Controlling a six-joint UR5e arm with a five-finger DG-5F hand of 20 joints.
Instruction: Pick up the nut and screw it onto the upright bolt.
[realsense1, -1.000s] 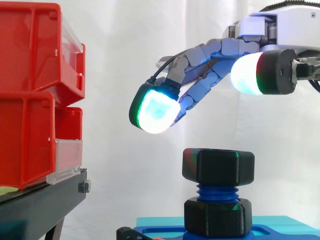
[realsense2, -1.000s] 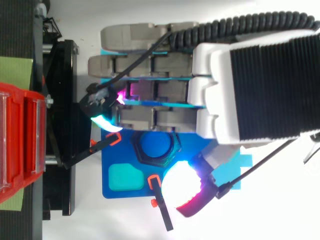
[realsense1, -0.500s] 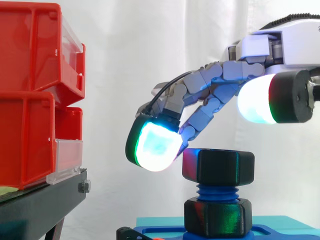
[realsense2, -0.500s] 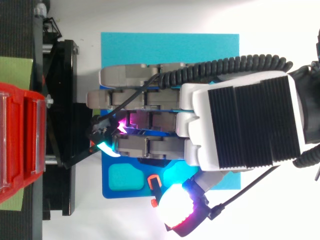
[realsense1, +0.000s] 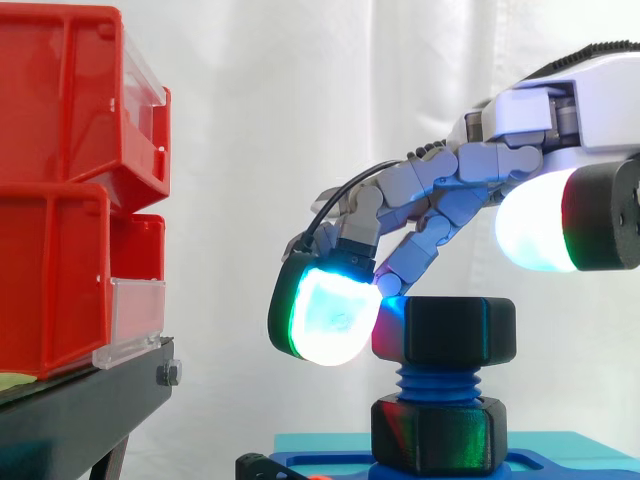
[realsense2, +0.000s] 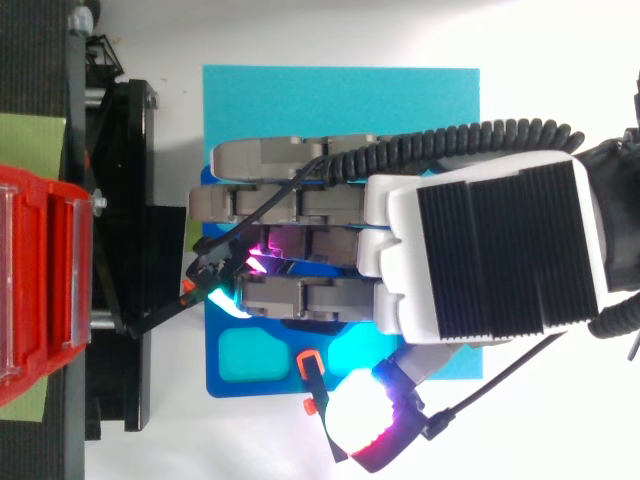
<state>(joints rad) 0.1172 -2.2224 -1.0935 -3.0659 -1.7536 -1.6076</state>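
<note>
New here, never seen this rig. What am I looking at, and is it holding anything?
It is a robot arm ending in a hand with fingers; the glowing tips are its own pads. One picture is from the side, level with the work; the other looks straight down. On a blue base stands a blue bolt with a black nut on its top. Red bins sit on a black stand at the left. The hand grips nothing: one fingertip is beside the nut, the thumb above it.
</note>
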